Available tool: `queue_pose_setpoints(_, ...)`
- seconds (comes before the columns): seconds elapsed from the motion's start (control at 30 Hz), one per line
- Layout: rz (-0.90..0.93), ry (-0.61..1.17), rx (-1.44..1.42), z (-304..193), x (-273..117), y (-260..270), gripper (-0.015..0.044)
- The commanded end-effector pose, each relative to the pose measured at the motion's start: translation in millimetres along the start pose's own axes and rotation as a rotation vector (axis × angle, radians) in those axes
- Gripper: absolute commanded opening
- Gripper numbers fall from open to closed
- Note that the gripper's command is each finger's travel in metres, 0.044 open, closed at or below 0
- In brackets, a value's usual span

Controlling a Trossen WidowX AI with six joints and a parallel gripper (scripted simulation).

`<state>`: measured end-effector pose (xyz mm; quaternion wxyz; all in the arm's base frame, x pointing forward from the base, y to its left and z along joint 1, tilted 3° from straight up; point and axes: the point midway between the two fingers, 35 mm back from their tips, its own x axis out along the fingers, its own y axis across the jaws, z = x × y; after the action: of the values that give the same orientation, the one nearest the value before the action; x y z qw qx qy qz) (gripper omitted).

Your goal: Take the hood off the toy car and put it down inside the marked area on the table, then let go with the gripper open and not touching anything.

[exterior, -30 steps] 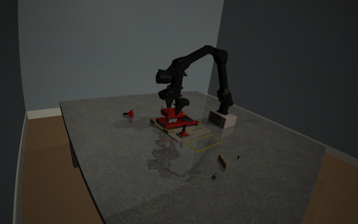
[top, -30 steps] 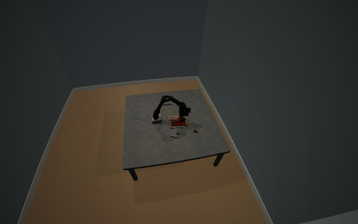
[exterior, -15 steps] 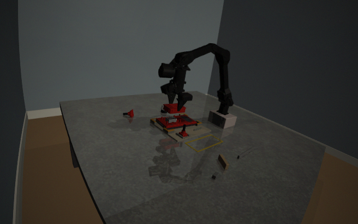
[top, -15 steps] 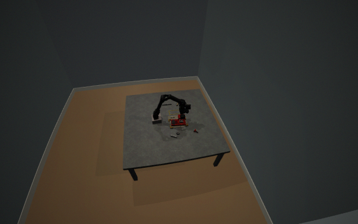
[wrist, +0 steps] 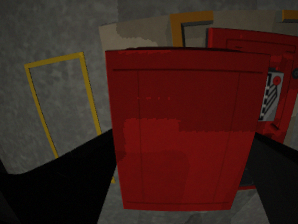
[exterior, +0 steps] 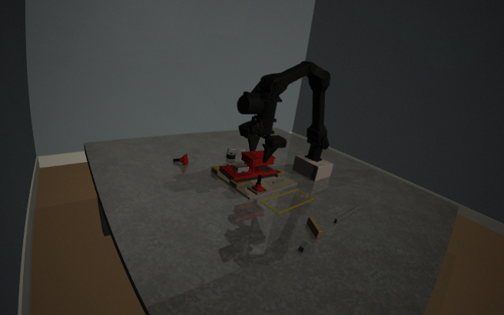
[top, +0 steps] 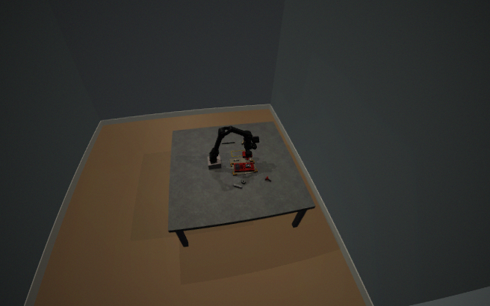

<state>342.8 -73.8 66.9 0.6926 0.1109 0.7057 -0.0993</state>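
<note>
Already the claw [top: 248,153] [exterior: 260,155] [wrist: 181,136] grips the lifted hood [top: 244,154] [exterior: 257,158] [wrist: 182,130] clear of the toy car [top: 243,167] [exterior: 236,173] [wrist: 287,105], leaving travel, lowering into the yellow outline [top: 231,153] [exterior: 270,207] [wrist: 54,59] and release.

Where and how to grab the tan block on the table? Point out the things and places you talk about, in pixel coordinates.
Likely its two long faces, mid-length, pincer from above: the tan block [exterior: 314,227] looks narrow, stands on edge, and shows open table along both long sides.
</note>
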Motion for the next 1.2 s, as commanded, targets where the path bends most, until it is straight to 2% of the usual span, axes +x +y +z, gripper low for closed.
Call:
queue_pose_setpoints(0.0,0.006,0.003,0.003,-4,0,15,0.0000)
queue_pose_setpoints(0.9,0.016,0.008,0.001,-53,-5,126,0.0000)
queue_pose_setpoints(1.17,0.016,0.009,0.001,-57,-3,131,0.0000)
